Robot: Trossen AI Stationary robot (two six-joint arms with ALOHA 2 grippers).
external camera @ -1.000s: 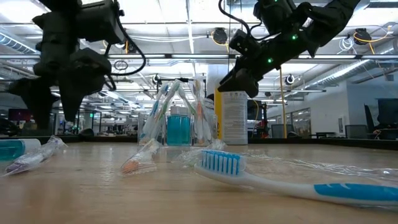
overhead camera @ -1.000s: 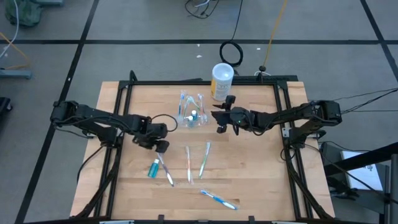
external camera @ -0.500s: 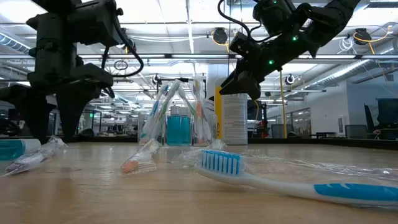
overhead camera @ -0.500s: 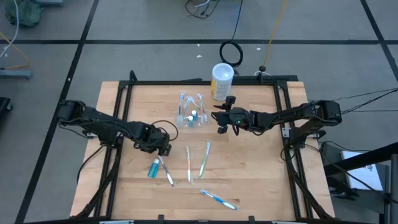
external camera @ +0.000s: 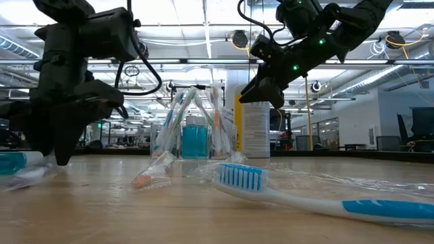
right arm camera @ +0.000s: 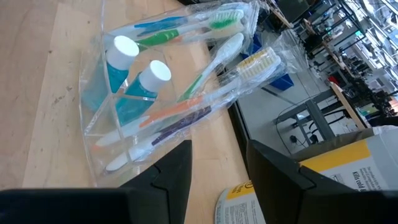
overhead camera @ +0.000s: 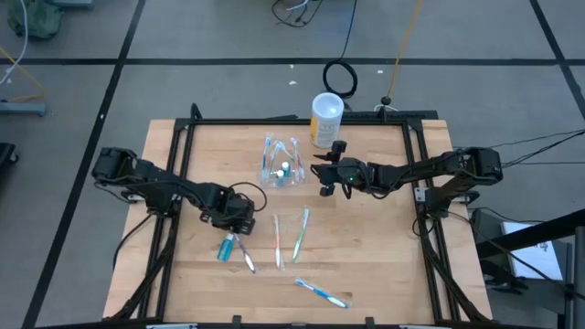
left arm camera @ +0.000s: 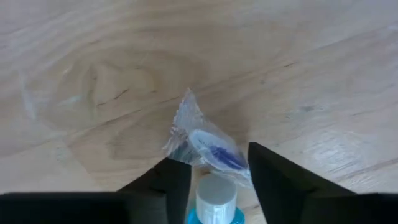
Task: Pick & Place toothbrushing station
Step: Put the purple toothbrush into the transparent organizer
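The clear plastic holder stands on its base at the table's far middle, with several wrapped toothbrushes and two teal tubes in it; it also shows in the right wrist view and the low view. A loose teal tube and a wrapped toothbrush lie flat at the near left. My left gripper is open low over them. Its fingers stand on either side of the tube's white cap without touching it. My right gripper is open and empty, in the air just right of the holder.
A tall white canister with a yellowish label stands at the far edge behind the right gripper. An orange toothbrush, a green one and a blue one lie flat on the near middle of the table.
My left gripper has gone down and toward the table's near edge, closing on the teal tube and the wrapped toothbrush. The right arm has kept still.
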